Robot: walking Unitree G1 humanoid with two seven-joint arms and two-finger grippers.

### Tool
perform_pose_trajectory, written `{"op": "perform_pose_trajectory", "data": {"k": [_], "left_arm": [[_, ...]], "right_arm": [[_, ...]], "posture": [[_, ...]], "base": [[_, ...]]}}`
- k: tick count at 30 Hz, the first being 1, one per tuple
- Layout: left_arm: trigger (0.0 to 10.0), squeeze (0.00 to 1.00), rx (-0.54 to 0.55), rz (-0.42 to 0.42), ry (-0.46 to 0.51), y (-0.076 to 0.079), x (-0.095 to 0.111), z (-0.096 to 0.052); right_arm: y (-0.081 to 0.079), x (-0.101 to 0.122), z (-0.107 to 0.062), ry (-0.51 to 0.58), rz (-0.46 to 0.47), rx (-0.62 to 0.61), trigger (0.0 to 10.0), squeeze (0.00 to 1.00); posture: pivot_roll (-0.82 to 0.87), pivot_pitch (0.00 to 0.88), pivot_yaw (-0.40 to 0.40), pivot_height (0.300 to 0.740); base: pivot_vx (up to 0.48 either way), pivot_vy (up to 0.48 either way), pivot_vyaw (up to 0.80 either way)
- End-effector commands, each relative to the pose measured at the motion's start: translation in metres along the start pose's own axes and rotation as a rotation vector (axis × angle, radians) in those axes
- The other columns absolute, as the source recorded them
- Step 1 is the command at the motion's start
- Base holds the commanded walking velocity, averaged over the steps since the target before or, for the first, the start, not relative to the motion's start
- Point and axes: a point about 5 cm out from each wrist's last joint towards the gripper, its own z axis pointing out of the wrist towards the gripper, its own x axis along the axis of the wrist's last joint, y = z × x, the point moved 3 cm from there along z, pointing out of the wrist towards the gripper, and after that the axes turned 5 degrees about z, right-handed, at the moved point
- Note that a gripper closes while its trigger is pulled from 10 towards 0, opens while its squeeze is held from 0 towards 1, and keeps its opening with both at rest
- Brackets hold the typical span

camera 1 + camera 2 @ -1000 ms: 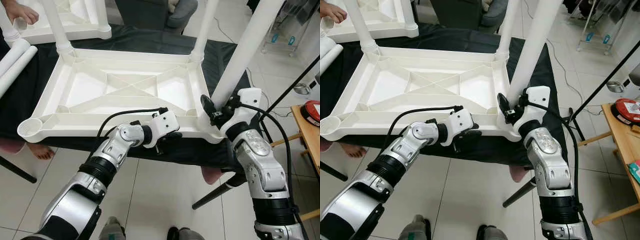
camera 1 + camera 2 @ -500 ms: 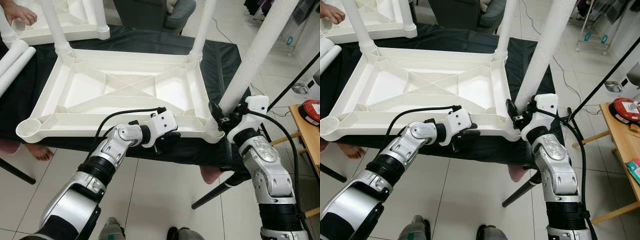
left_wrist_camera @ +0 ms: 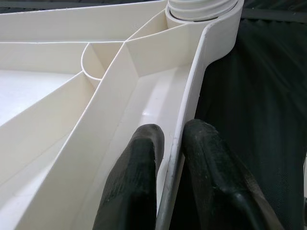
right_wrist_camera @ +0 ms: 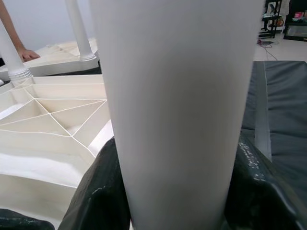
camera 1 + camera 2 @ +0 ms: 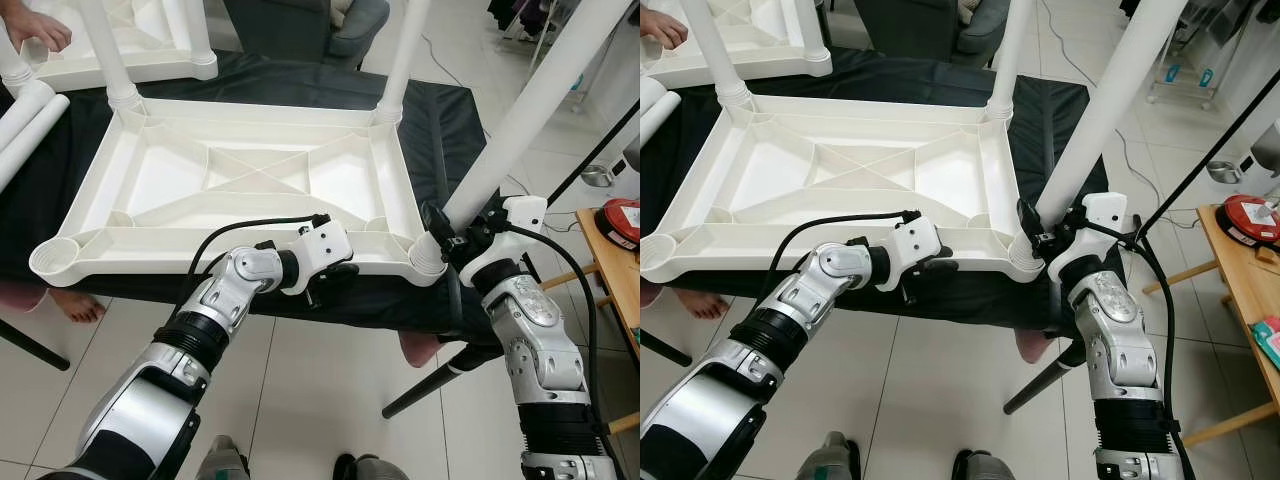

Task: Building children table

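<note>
Person's hand (image 5: 35, 25): far left, resting on a second white tabletop (image 5: 150, 40) at the far edge
Loose legs (image 5: 28, 120): white tubes lying at the left on the black cover (image 5: 455, 120)
Empty socket (image 5: 50, 258): near left corner of the tabletop; round and open
Upturned tabletop (image 5: 250, 180): white, ribbed underside up, lying on the black-covered counter; two legs stand upright in its far corners
Left pincer (image 3: 172, 158): at the near rim, right of middle; its two black fingers (image 3: 139, 172) pinch the rim, one inside and one outside
Right pincer (image 5: 455, 235): at the near right corner; clamped around the white leg (image 5: 530, 110)
White leg: tilted up to the right; its lower end sits at the near right corner socket (image 5: 428, 255)
Wooden stand (image 5: 615, 250): far right, carrying a red item (image 5: 622, 222)
</note>
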Motion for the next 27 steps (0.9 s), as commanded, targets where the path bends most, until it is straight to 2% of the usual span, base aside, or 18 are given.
{"op": "perform_pose_trajectory", "data": {"k": [1,5,7,8,11,12,15,16,19,25,27], "left_arm": [[10.0,0.00,-0.005,-0.009,-0.067,0.003,-0.015,-0.005],[10.0,0.00,-0.002,-0.012,-0.068,0.003,-0.016,-0.006],[10.0,0.00,-0.001,-0.014,-0.069,0.002,-0.016,-0.007],[10.0,0.00,-0.001,-0.014,-0.069,0.002,-0.016,-0.007],[10.0,0.00,-0.003,-0.010,-0.072,-0.001,-0.016,-0.009],[10.0,0.00,-0.003,-0.010,-0.072,-0.001,-0.016,-0.009],[10.0,0.00,-0.005,-0.005,-0.075,-0.004,-0.017,-0.011],[10.0,0.00,-0.005,-0.005,-0.075,-0.004,-0.017,-0.011],[10.0,0.00,0.002,0.001,-0.083,-0.006,-0.018,-0.013],[10.0,0.00,0.006,-0.001,-0.085,-0.007,-0.018,-0.014],[10.0,0.00,0.007,-0.002,-0.085,-0.007,-0.019,-0.015]], "right_arm": [[-0.007,-0.026,-0.003,-0.107,0.047,0.037,10.0,0.00],[-0.005,-0.033,-0.005,-0.154,0.016,0.079,10.0,0.00],[-0.004,-0.040,-0.010,-0.214,-0.007,0.159,10.0,0.00],[-0.004,-0.040,-0.010,-0.214,-0.007,0.159,10.0,0.00],[-0.004,-0.053,-0.020,-0.324,0.039,0.321,10.0,0.00],[-0.004,-0.053,-0.020,-0.324,0.039,0.321,10.0,0.00],[-0.005,-0.058,-0.025,-0.379,0.089,0.440,10.0,0.00],[-0.005,-0.058,-0.025,-0.379,0.089,0.440,10.0,0.00],[0.004,-0.060,-0.028,-0.405,0.168,0.475,10.0,0.00],[0.007,-0.067,-0.031,-0.430,0.169,0.469,10.0,0.00],[0.004,-0.072,-0.034,-0.441,0.160,0.480,10.0,0.00]], "posture": [[0.13,0.143,-0.031,0.740],[0.13,0.145,-0.034,0.740],[0.13,0.145,-0.034,0.740],[0.13,0.145,-0.034,0.740],[0.14,0.158,-0.021,0.740],[0.14,0.158,-0.021,0.740],[0.14,0.161,-0.018,0.740],[0.14,0.161,-0.018,0.740],[0.15,0.163,-0.020,0.740],[0.16,0.162,-0.021,0.740],[0.16,0.161,-0.020,0.740]], "base": [[0.000,0.000,0.00],[0.000,0.000,0.00],[0.000,0.000,0.00],[0.000,0.000,0.00],[0.000,0.000,0.00],[0.000,0.000,0.00],[0.000,0.000,0.00],[0.000,0.000,0.00],[0.000,0.000,0.00],[0.000,0.000,0.00],[0.000,0.000,0.00]]}}
